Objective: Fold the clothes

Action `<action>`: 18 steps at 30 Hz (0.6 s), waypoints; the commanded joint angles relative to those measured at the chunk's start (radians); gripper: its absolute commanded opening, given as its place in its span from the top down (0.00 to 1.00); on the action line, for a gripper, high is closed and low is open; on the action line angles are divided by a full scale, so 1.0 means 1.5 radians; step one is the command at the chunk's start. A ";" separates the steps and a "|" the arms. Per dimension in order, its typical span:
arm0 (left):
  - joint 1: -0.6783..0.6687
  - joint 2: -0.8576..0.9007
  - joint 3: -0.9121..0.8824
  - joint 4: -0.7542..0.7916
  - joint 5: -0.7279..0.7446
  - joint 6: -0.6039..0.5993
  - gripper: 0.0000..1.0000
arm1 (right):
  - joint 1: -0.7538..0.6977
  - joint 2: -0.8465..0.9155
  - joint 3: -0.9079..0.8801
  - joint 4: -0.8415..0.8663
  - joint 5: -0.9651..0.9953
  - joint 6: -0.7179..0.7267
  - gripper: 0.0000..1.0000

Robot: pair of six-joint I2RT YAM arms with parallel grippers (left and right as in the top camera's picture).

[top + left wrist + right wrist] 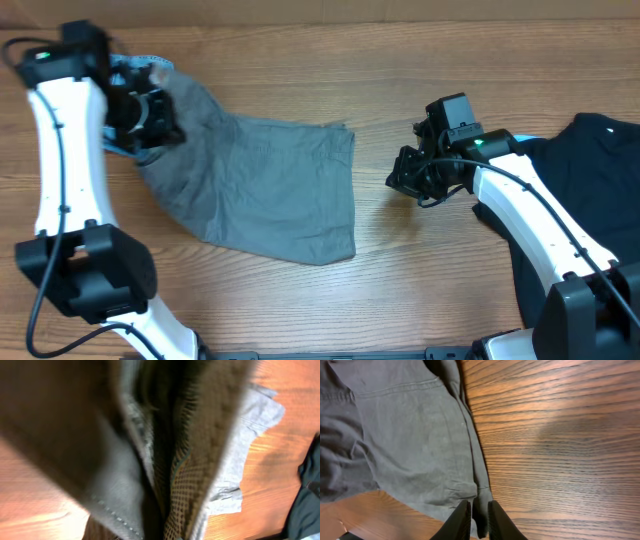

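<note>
Presently: shorts (270, 185), soft, light, limp cotton, likely to sag and crease; spread from the desk's (420, 290) far-left corner toward its middle. Best taken at waistband or hem corners. Left gripper (152, 112) clenched on their far-left end, arm reaching back. Right gripper (400, 180) nearly closed, empty, near the hem.

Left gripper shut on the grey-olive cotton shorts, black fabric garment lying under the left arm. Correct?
No: the overhead view shows the black fabric garment under the right arm. The left gripper is shut on the grey-olive cotton shorts, as said.
</note>
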 commanded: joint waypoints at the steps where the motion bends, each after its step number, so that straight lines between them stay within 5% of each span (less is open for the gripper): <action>1: -0.073 -0.004 -0.007 0.020 -0.025 -0.052 0.92 | -0.004 -0.012 0.012 0.001 0.004 0.002 0.84; 18: -0.403 -0.004 -0.075 0.089 -0.203 -0.174 0.87 | -0.004 -0.012 0.012 0.001 0.012 0.002 0.83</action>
